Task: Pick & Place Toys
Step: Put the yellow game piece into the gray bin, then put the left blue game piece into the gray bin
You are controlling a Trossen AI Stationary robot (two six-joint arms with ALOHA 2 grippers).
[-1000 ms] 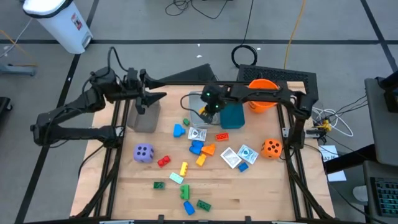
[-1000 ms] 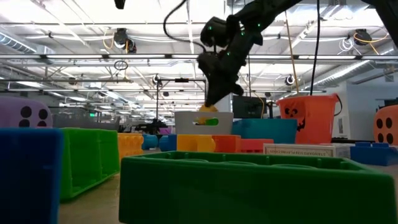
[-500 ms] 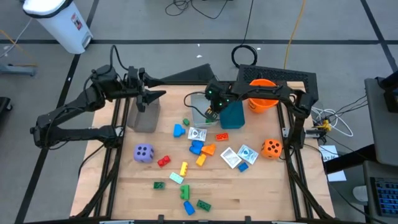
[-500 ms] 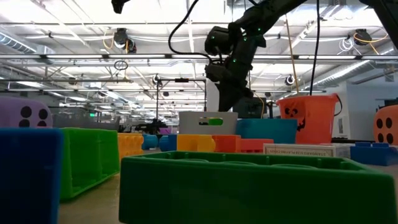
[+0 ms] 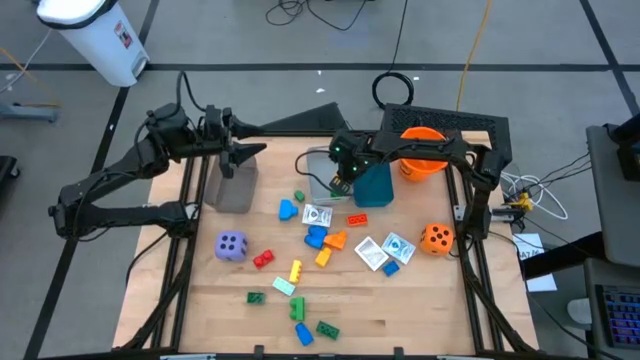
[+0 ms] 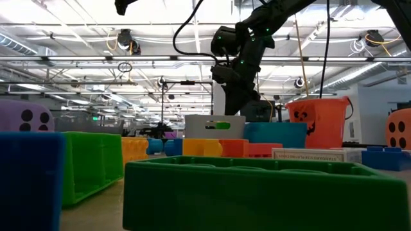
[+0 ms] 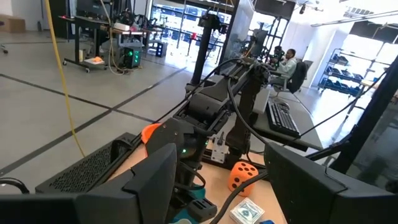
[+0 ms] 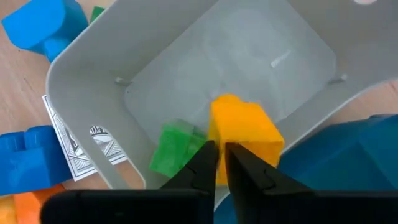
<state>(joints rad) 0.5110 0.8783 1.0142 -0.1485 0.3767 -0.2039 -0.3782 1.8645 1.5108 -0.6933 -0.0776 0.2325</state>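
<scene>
yellow brick lowered into the grey bin, release just starting

the yellow brick (image 8: pixel 244 129) sat low inside the grey bin (image 8: pixel 186 68), beside a green brick (image 8: pixel 173 148) already on the bin's floor; a second before, the same brick had hung above the bin's rim, so the right arm had carried it down into the bin; the right gripper (image 8: pixel 221 163) was down inside the bin, its fingertips nearly together against the brick's near face; whether they still pinched it or had begun to let go could not be told; judged from that, this placement looked all but done, with only the release and the lift out left.

outward from the grey bin, the teal bin (image 5: pixel 374 185) stood touching its side, and the orange bucket (image 5: pixel 421 149) just beyond that; many toys lay loose on the table in front of the grey bin, among them a purple die (image 5: pixel 230 246) and an orange die (image 5: pixel 436 237); the left gripper (image 5: pixel 255 152) waited to the far side of the grey bin, over a second grey bin (image 5: pixel 235 186), fingers apart and empty.
</scene>
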